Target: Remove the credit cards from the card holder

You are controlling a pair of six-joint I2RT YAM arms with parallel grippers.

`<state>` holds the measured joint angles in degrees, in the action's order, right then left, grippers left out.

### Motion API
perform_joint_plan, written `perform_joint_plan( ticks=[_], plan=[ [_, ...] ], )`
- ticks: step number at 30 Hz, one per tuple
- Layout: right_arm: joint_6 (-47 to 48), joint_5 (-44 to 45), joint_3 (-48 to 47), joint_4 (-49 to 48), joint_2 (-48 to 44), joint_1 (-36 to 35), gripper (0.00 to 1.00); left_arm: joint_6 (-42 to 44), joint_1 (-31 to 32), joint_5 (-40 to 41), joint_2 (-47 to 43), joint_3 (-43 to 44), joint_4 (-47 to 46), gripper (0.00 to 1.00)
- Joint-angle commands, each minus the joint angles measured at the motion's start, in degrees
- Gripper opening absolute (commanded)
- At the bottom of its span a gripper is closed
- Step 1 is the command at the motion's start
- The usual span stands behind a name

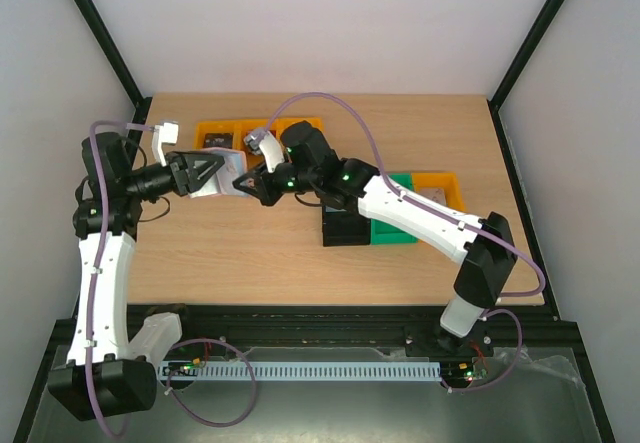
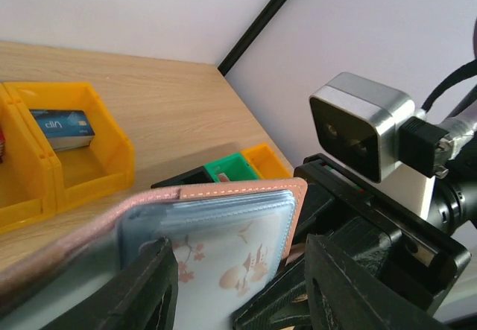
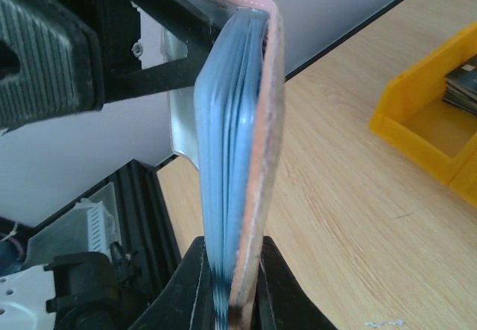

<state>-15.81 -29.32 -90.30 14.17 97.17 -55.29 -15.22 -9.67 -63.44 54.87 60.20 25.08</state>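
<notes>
From above, we see both arms meeting over the back of the table (image 1: 250, 263). The holder (image 1: 224, 184) is lifted between the left gripper (image 1: 208, 175) and the right gripper (image 1: 248, 185), just in front of the yellow bins (image 1: 300, 123). A black bin (image 1: 345, 231) and a green bin (image 1: 395, 233) sit by the right forearm, well apart from the holder.

In the left wrist view the holder (image 2: 231, 248) fills the lower middle, pink edge up, with pale blue sleeves and a blossom print facing us. The left fingers (image 2: 153, 289) stand apart, one at each side of it. We cannot tell whether they press on a leaf or a card. One yellow bin holds a blue card (image 2: 63, 125), so we judge the task partly done. The right wrist's camera (image 2: 363, 132) looms close behind, which leaves little room for the handover.

In the right wrist view the right fingers (image 3: 195, 285) are clamped on the holder's lower edge, holding it upright and edge-on, its sleeves slightly fanned. The left gripper's ribbed pad (image 3: 45, 54) sits off from the stack. No card edge shows proud of the sleeves.

We judge the step to be passing the holder back to the left gripper. The left jaws must close on the holder itself, then keep hold of it while the right grip lets go. The risk is pinching a sleeve instead.
</notes>
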Motion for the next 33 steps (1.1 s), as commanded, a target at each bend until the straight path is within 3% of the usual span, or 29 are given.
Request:
perform_joint_plan(
  ticks=[1, 7, 14, 21, 24, 30, 33],
  plan=[
    [-0.45, -11.33, 1.82, -8.40, -4.32, 0.67, 0.02, 0.40, -0.25, -0.48, -0.28, -0.68, -0.10, 0.49],
    [-6.53, -20.45, 6.56, -18.46, -6.46, 3.61, 0.02, -0.15, -0.23, -0.30, -0.91, -1.83, -0.03, 0.47],
    [-8.60, -24.53, 7.11, -22.98, -6.12, 3.70, 0.02, -0.07, -0.10, -1.12, -1.44, -2.44, -0.21, 0.45],
    [-10.10, -24.77, 6.48, -24.22, -3.11, 3.72, 0.02, 0.36, 0.66, -6.76, -1.78, -2.96, -0.96, 0.07],
    [-9.57, -24.74, 5.78, -23.60, -1.87, 3.77, 0.02, 0.20, 0.62, -10.75, -1.80, -3.10, -1.70, 0.02],
    [-8.28, -25.29, 7.15, -23.59, -2.76, 4.77, 0.02, -0.15, -0.01, -13.77, -1.88, -3.14, -2.57, 0.02],
    [-9.43, -26.26, 9.13, -25.77, -3.76, 5.67, 0.10, -0.73, -0.42, -11.40, -1.86, -3.46, -2.77, 0.02]
  ],
)
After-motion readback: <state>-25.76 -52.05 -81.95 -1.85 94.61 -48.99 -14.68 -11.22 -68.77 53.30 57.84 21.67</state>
